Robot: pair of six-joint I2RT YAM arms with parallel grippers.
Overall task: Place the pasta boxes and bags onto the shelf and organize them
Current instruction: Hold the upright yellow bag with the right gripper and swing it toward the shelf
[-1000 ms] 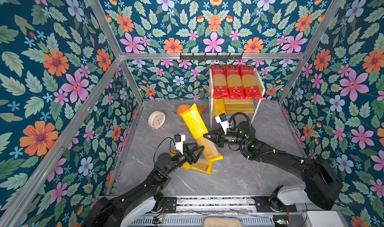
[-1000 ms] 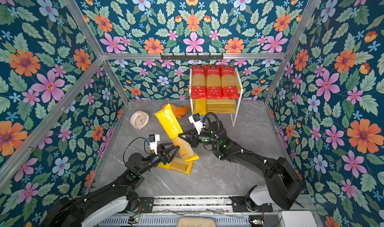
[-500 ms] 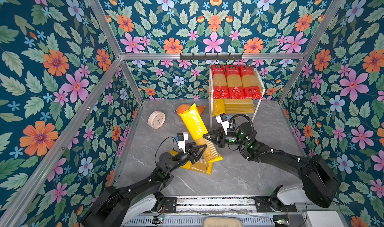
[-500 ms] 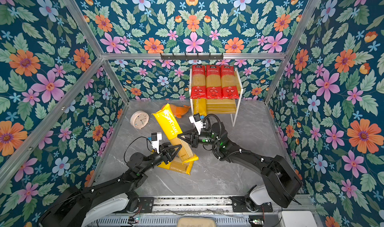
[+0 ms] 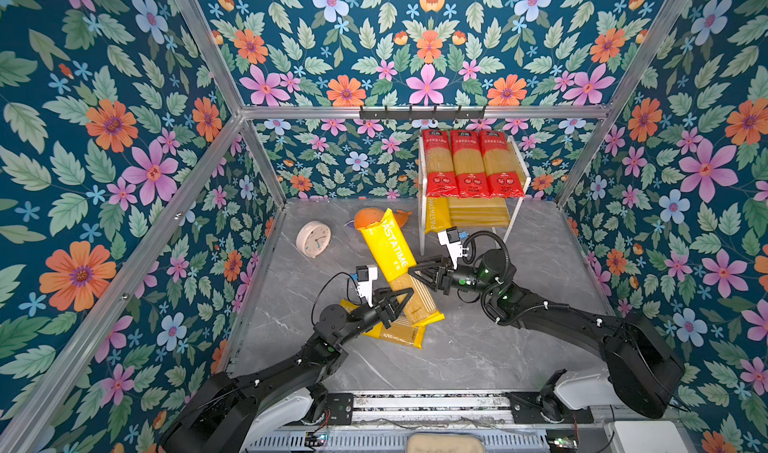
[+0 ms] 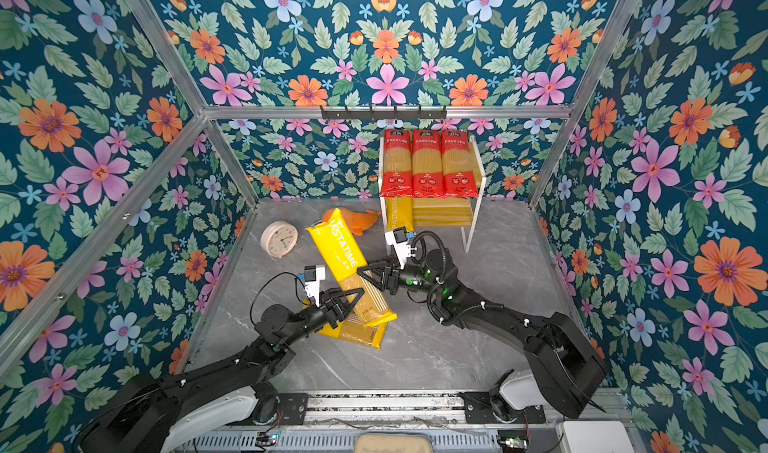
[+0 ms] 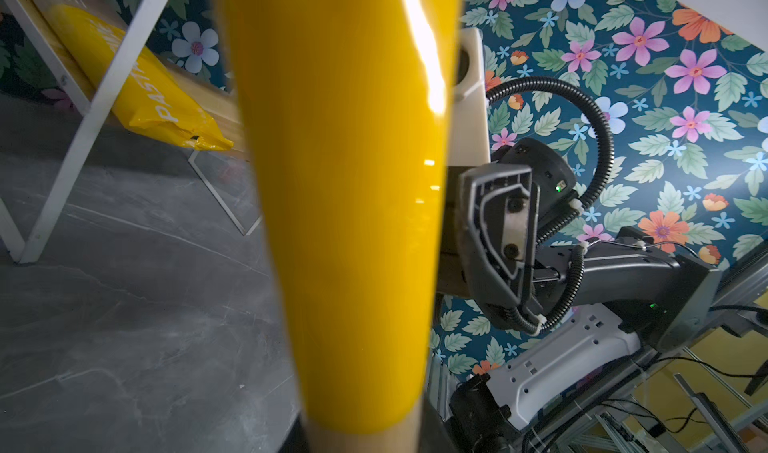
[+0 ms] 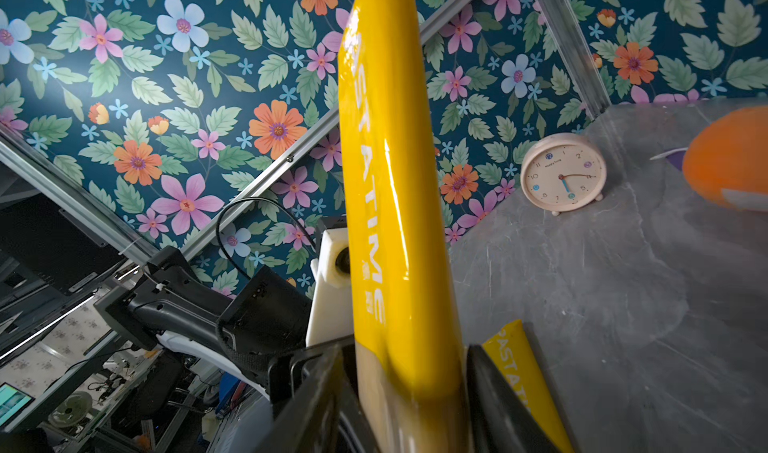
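A yellow PASTATIME pack (image 5: pixel 390 251) (image 6: pixel 343 255) slants in the air above the floor, its far end overlapping the orange whale in the top views. My left gripper (image 5: pixel 402 299) (image 6: pixel 351 299) is shut on its clear lower part. My right gripper (image 5: pixel 420 273) (image 6: pixel 370 273) is open, its fingers either side of the same pack (image 8: pixel 395 206) a little higher up. The pack (image 7: pixel 353 181) fills the left wrist view and hides my left jaws. A second yellow pack (image 5: pixel 401 334) (image 8: pixel 519 368) lies flat beneath it. The shelf (image 5: pixel 517 206) carries three red-ended packs (image 5: pixel 471 164) on top and one yellow pack (image 5: pixel 436 218) on its lower board.
A pale round clock (image 5: pixel 313 239) stands left of the packs, near the left wall. An orange plush whale (image 5: pixel 365 218) lies at the back, between clock and shelf. A black hook rail (image 5: pixel 422 112) runs along the back wall above the shelf.
My left gripper moved up to the slanted yellow pack and shut on its lower part. My right gripper, shut on that pack before, has opened its jaws.
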